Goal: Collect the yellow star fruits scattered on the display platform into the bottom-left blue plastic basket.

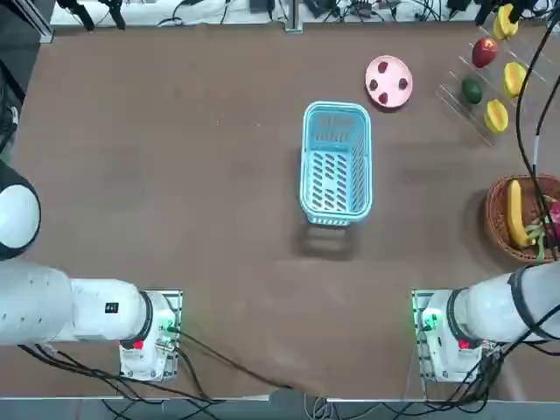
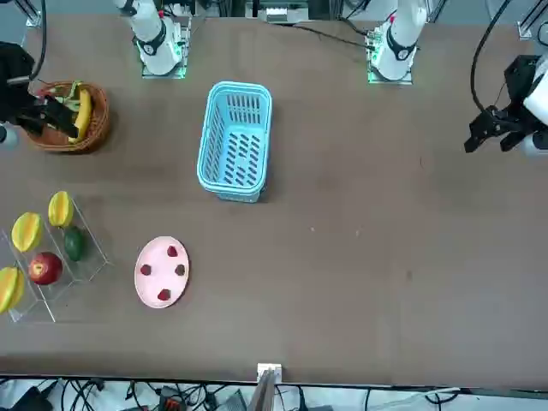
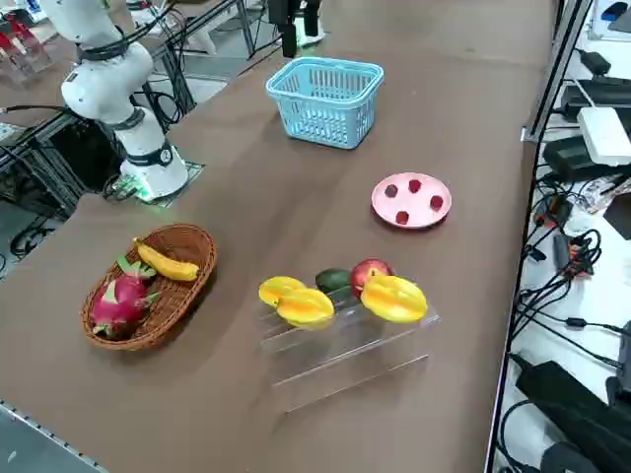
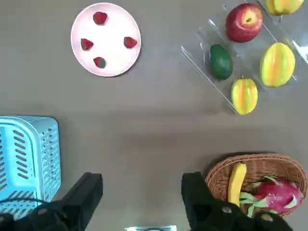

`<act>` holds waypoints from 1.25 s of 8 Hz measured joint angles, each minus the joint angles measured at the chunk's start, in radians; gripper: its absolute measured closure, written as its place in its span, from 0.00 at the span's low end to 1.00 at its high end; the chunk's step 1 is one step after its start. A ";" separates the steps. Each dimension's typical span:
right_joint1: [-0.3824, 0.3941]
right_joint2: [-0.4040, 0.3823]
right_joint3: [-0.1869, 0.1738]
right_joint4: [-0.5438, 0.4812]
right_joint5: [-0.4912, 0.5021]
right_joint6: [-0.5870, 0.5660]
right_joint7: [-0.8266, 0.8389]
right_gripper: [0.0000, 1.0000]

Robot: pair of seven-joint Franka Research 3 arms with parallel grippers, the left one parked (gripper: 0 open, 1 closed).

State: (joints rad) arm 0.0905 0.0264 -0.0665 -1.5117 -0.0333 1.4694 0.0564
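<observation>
Wrist view: right pincer (image 4: 139, 197) spread wide, empty, hanging high above bare surface (image 4: 154, 134) between basket (image 4: 29, 159) and wicker bowl (image 4: 260, 178). Likely risks: snagging the clear rack's (image 4: 211, 82) thin edges on descent, knocking the apple (image 4: 244, 22) or green fruit (image 4: 221, 61) loose, or slipping off a ridged, glossy skin. Three star fruits (image 4: 244, 95) sit on the rack, yellow-orange, oval, ribbed lengthwise, well apart from the basket.

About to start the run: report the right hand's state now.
Right hand: open, holding nothing, hovering above the table beside the wicker basket.
</observation>
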 joint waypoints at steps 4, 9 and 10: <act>0.003 0.015 0.002 -0.001 -0.001 -0.016 0.004 0.00; -0.094 0.145 -0.015 -0.012 -0.021 0.068 -0.031 0.00; -0.124 0.171 -0.018 -0.010 -0.031 0.130 -0.057 0.00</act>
State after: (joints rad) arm -0.0340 0.1971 -0.0841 -1.5218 -0.0648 1.5989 -0.0008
